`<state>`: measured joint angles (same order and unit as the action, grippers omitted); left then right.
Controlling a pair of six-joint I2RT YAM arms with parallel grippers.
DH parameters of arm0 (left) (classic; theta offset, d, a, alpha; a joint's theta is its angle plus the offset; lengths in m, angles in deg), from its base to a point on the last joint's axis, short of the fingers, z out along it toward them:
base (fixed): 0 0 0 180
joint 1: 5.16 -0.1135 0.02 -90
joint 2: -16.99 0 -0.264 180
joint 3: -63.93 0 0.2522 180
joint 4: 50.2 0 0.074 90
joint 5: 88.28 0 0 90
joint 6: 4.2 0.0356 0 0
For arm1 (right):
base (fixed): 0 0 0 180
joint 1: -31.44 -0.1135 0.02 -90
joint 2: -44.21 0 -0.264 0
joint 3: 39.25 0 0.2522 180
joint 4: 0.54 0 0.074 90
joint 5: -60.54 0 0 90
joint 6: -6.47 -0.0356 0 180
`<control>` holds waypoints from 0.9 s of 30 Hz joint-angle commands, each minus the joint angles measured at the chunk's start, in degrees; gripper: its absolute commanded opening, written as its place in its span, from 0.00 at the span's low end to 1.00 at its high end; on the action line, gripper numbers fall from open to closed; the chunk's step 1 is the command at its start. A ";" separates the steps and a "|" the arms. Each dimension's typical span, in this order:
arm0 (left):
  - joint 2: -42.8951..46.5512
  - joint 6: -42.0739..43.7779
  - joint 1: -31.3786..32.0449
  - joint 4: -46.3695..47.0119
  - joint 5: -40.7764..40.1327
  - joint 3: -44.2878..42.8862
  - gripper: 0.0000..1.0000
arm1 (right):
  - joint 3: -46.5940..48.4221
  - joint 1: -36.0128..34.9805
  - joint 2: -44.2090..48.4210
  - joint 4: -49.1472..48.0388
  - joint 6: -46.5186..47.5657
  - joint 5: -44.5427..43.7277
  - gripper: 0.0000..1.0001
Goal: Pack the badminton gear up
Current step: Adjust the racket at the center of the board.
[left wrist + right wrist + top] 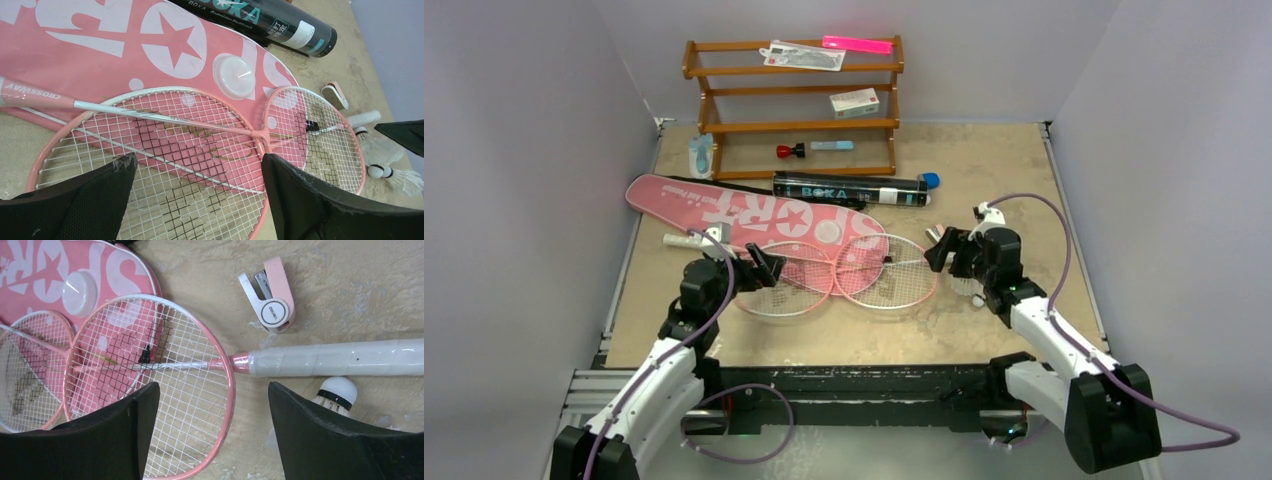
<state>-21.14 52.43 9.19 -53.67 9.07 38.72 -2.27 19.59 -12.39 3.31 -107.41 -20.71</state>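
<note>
My left gripper [762, 268] hangs released, jaws wide and holding nothing, just in front of the pink bag [724, 210] and over the strings of the two rackets [165, 165]. My right gripper [944, 248] is likewise spread with nothing between its fingers, off the bag's rounded right end and above the white handle [340, 360] of one racket. The rackets lie crossed, partly on the bag's near edge, one racket's shaft running over the other's head, and that is my main worry. If I pinch one shaft and lift, the other frame could snag and drag along, or slide off the bag into the shuttlecocks [385, 162] lying beyond the bag's right end. If my left fingers come down where they are, they would land on strings rather than frame and could catch or bend them. One shuttlecock sits right beside the handle, so a careless closing on the right could crush its feathers. The black tube [849, 189] lies along the bag's far side, touching or nearly so; I cannot tell which. A clear round disc [234, 76] rests on the bag and would slide off if I tilt it. Several things are hidden from me. I cannot see the bag's opening, so I cannot say whether it is zipped. I also cannot tell how many shuttlecocks there are or what the tube holds, and my own fingers cover parts of both heads.
</note>
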 commanded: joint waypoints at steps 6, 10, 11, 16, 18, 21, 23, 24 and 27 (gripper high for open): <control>-0.32 0.50 0.15 2.89 0.47 0.31 0.93 | 3.68 -0.27 -5.94 0.97 -4.78 3.44 0.83; -0.95 0.25 0.15 2.55 -0.15 0.02 0.92 | 6.14 -0.27 -8.28 6.70 -7.58 5.92 0.82; -1.01 0.14 0.15 2.59 -0.21 0.02 0.92 | 6.02 -0.27 -8.04 7.05 -8.39 5.96 0.81; -3.04 -0.28 0.15 2.26 -1.90 -0.69 0.90 | 6.46 -0.28 -8.11 8.53 -9.28 5.78 0.76; -4.48 -0.60 0.15 1.12 -3.24 -1.65 0.89 | 7.46 -0.27 -9.42 10.84 -9.63 4.60 0.74; -4.92 -0.77 0.15 1.24 -3.21 -1.89 0.89 | 7.89 -0.21 -10.97 13.25 -9.94 3.57 0.66; -4.32 -0.87 0.15 1.71 -3.02 -1.41 0.88 | 7.39 -0.19 -10.95 13.32 -10.28 3.62 0.66; -3.91 -0.96 0.15 1.83 -3.04 -1.24 0.88 | 7.26 -0.19 -10.56 13.34 -10.31 3.64 0.66; -3.17 -1.05 0.15 1.76 -3.05 -0.91 0.87 | 6.86 -0.18 -9.13 13.33 -10.74 3.74 0.67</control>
<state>-25.51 51.95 9.19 -54.13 6.73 38.81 3.66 19.50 -23.27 15.05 -116.83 -16.54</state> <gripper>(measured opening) 0.879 0.661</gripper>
